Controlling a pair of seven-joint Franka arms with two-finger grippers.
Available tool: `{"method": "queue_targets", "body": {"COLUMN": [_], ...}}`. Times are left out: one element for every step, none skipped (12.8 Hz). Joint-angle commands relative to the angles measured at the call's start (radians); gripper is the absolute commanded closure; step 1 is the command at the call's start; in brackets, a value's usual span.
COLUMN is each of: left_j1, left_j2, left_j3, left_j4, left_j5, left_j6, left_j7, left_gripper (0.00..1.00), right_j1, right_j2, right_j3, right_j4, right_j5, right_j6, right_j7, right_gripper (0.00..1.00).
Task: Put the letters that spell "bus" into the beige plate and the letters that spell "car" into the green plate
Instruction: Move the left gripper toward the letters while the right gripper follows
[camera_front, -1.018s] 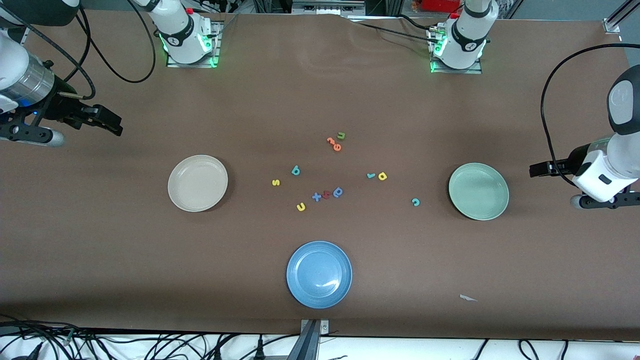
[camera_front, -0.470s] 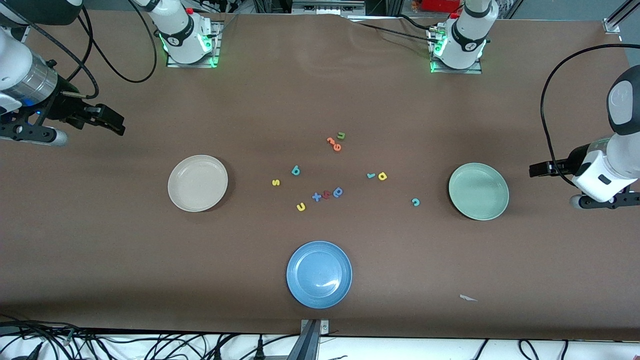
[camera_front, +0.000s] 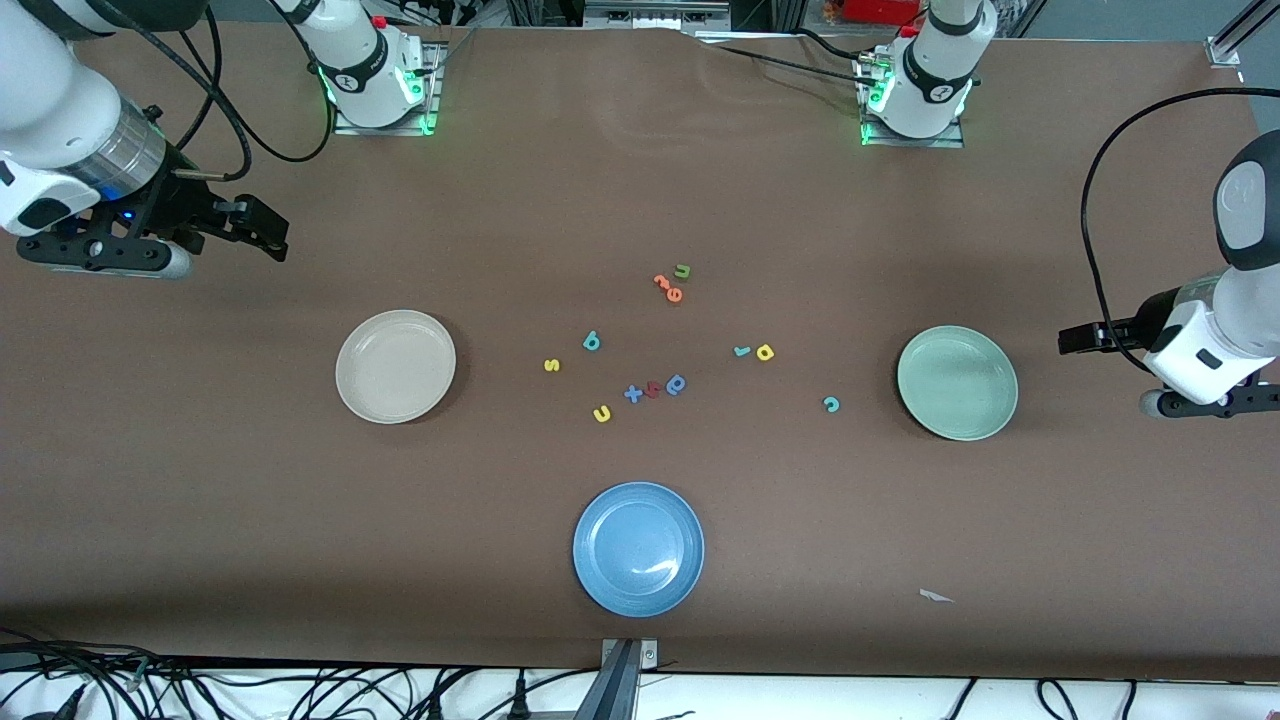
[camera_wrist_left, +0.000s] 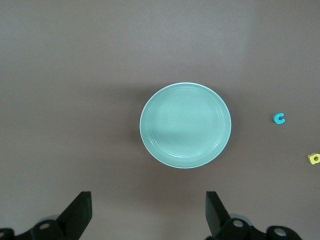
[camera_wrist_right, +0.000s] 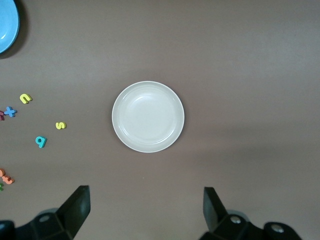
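Right pincer (camera_front: 262, 228) open above table, left pincer (camera_front: 1075, 341) open, waiting.

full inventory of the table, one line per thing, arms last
beige plate: 1, cream, toward the right arm's end.
green plate: 1, pale sage, toward the left arm's end.
blue plate: 1, blue, nearest the front camera.
"bus" letters: 3; teal b, yellow s, yellow u, mid-table.
"car" letters: 3; teal c, yellow a, teal r, nearer the green plate.
other letters: orange pair with green u; blue x, red letter, blue a in a row.
paper scrap: 1, white, near the front edge.
right gripper: open, empty.
left gripper: open, empty, waiting beside the green plate.
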Motion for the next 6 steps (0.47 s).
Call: {"method": "queue_targets", "body": {"left_j1": [0.0, -0.001, -0.001, -0.003, -0.001, -0.003], "left_j2": [-0.006, -0.006, -0.004, 0.0, 0.002, 0.004], "left_j3": [0.004, 0.004, 0.004, 0.004, 0.004, 0.004], "left_j4": [-0.004, -0.006, -0.006, -0.007, -0.007, -0.006], "left_j5": [-0.026, -0.026, -0.026, -0.026, -0.026, -0.026], "left_j6": [-0.006, -0.006, -0.006, -0.008, -0.006, -0.006], "left_j7": [0.029, 0.027, 0.023, 0.024, 0.027, 0.018], "left_gripper": [0.0, 0.0, 0.0, 0.0, 0.0, 0.0], "right_j1": [-0.009, -0.01, -0.01, -0.01, -0.01, -0.009], "right_j2": [-0.017, -0.017, -0.017, -0.015, -0.015, -0.017], "right_j3": [0.007, 0.007, 0.005, 0.004, 0.005, 0.01], "right_j4": [-0.005, -0.005, -0.006, -0.006, -0.006, -0.006], "right_j5": [-0.015, -0.015, -0.015, -0.014, -0.014, -0.012], "right_j6": [-0.01, -0.012, -0.012, -0.012, -0.01, -0.01], "right_j7": [0.005, 0.005, 0.005, 0.005, 0.007, 0.007], "right_gripper": [0.0, 0.0, 0.0, 0.0, 0.0, 0.0]}}
